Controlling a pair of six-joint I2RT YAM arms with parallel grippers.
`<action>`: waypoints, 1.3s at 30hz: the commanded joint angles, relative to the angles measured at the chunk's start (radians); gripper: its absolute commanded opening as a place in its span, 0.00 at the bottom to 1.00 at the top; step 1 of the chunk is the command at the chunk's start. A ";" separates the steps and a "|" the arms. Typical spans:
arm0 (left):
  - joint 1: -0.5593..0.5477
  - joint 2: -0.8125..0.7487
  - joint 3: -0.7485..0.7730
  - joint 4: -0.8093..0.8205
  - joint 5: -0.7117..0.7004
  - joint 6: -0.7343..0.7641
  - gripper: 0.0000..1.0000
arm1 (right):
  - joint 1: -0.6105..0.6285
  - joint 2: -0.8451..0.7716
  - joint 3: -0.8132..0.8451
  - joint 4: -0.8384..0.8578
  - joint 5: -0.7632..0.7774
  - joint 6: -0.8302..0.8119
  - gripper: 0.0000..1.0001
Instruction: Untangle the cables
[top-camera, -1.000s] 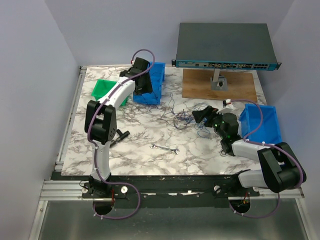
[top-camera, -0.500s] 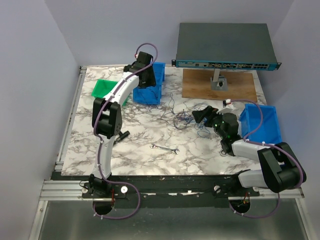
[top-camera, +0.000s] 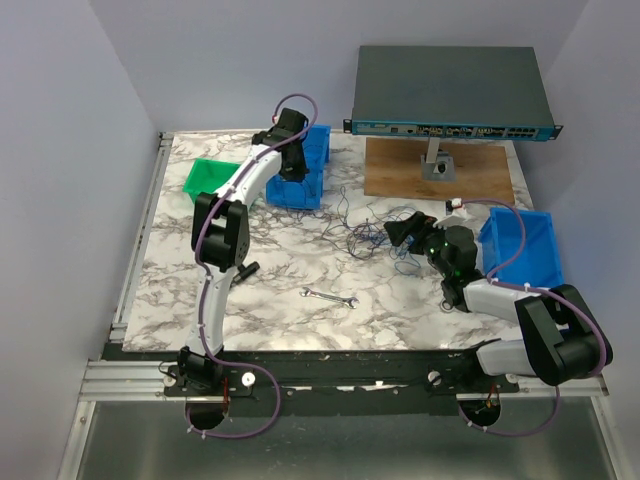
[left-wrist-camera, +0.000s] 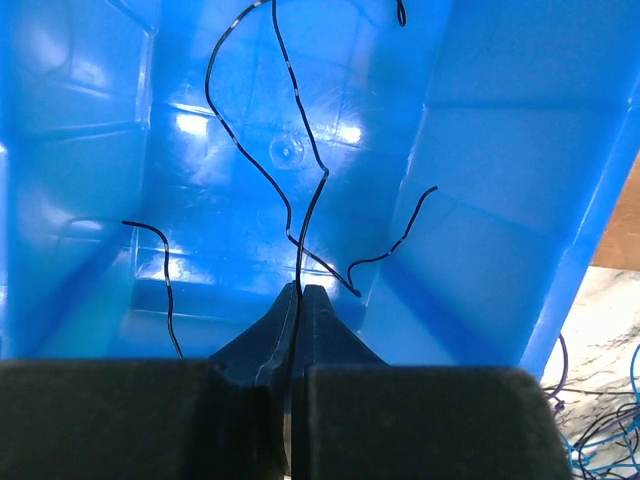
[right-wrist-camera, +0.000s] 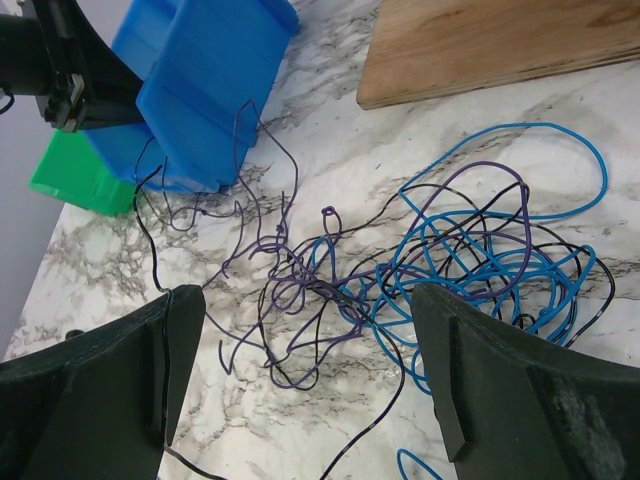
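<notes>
left jaws clamp black cable (left-wrist-camera: 297, 265) | right jaws wide, cables (right-wrist-camera: 445, 248) ahead

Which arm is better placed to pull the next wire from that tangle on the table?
Right. The right gripper, open, points at the cables; the left gripper is inside the blue bin, shut on a black cable.

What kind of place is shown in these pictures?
Probably a robotics lab bench, not a home: two robot arms bolted to a marble-pattern table, a network switch on a stand, and blue plastic bins.
</notes>
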 joint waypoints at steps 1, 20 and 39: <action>0.030 -0.021 0.071 0.000 0.011 0.011 0.00 | 0.006 0.002 0.012 -0.005 0.009 -0.019 0.92; 0.072 0.118 0.186 0.316 0.117 -0.166 0.00 | 0.005 0.012 0.021 -0.005 0.003 -0.019 0.92; 0.029 -0.294 -0.194 0.269 0.148 0.017 0.98 | 0.155 0.002 0.101 -0.122 0.124 -0.165 0.91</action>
